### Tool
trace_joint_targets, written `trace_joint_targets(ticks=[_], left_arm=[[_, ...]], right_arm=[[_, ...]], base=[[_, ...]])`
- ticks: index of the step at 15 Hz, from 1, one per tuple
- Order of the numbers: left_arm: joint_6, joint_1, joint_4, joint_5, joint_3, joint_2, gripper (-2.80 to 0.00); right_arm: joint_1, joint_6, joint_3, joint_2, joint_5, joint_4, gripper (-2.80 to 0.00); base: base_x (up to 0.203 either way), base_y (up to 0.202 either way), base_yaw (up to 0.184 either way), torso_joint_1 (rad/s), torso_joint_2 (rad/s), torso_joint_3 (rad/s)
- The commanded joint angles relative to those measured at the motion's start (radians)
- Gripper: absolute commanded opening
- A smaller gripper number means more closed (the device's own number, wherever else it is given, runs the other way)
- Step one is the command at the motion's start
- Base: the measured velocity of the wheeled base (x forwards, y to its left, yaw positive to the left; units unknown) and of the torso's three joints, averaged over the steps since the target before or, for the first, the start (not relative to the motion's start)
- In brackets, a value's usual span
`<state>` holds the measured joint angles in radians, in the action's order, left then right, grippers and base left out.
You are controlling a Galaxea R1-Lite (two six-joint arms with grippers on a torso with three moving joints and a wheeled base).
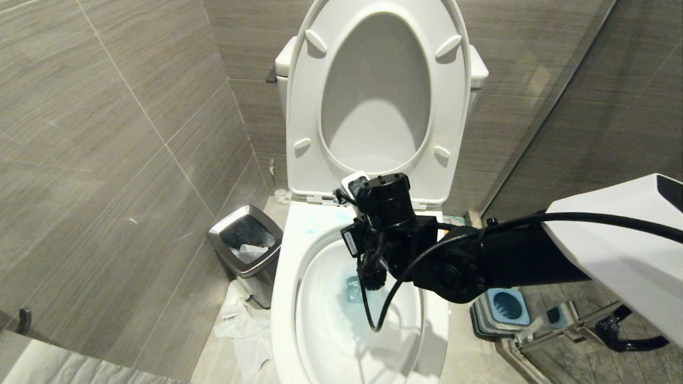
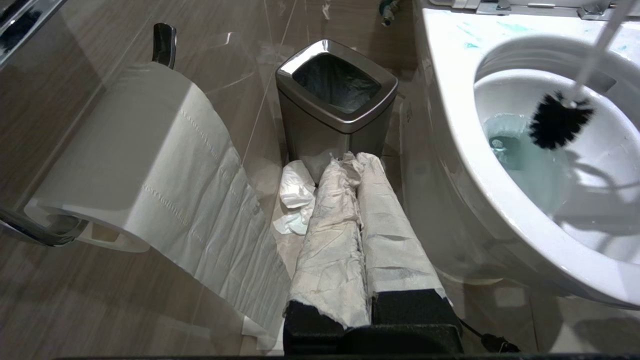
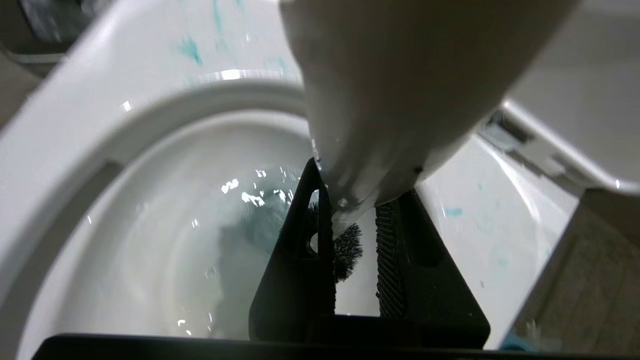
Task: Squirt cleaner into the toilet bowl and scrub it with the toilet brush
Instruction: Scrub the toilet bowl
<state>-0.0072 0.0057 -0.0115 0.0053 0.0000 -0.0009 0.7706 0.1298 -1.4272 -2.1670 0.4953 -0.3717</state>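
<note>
Large glossy white ceramic toilet bowl (image 1: 285,298), seat and lid raised: occupies the centre of the head view. Cleaner step judged done: 1 pool of turquoise-blue cleaner (image 1: 349,298) tints the water at the basin's centre, with thin smears on the rim at about 11 o'clock. Right gripper (image 1: 373,242), black, reaching in from 3 o'clock over the basin: jaws clamped on the pale grey handle of the slim toilet brush (image 2: 559,122), whose dark bristle head hangs inside the bowl just above the tinted water, toward the basin's 12 o'clock wall. Scrubbing judged under way; how much of the wall has been covered cannot be told, and returning the brush remains. Small steel-rimmed bin (image 1: 246,242): on the floor at 9 o'clock of the bowl. Square blue-and-grey brush holder (image 1: 504,312): at 3 o'clock, empty. Left gripper (image 2: 357,170), paper-wrapped fingers pressed together, holding nothing: parked low, beside the bowl, pointing at the bin.
</note>
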Motion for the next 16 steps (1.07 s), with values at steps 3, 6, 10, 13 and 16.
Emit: trace_joint_targets(ticks=[3,6,10,13,16], left_arm=[[0.0,0.0,-0.001,0.001,0.008,0.0,-2.8],[0.0,0.0,-0.001,0.001,0.008,-0.001,-2.8],[0.0,0.0,-0.001,0.001,0.008,-0.001,-2.8],[0.0,0.0,-0.001,0.001,0.008,0.0,-2.8],[0.0,0.0,-0.001,0.001,0.008,0.0,-2.8]], right_arm=[[0.026,-0.008,0.244,0.156,-0.001,-0.024,-2.8],[0.103,-0.021,0.378,0.212,-0.001,-0.07,-2.8],[0.207,-0.047,0.368,0.168,-0.002,-0.089,-2.8],[0.229,-0.049,0.271,0.088,-0.001,-0.089,-2.8],[0.223,-0.042,0.143,-0.006,-0.001,-0.087,-2.8]], base=[[0.0,0.0,0.0,0.0,0.0,0.0],[0.0,0.0,0.0,0.0,0.0,0.0],[0.0,0.0,0.0,0.0,0.0,0.0],[0.0,0.0,0.0,0.0,0.0,0.0],[0.0,0.0,0.0,0.0,0.0,0.0]])
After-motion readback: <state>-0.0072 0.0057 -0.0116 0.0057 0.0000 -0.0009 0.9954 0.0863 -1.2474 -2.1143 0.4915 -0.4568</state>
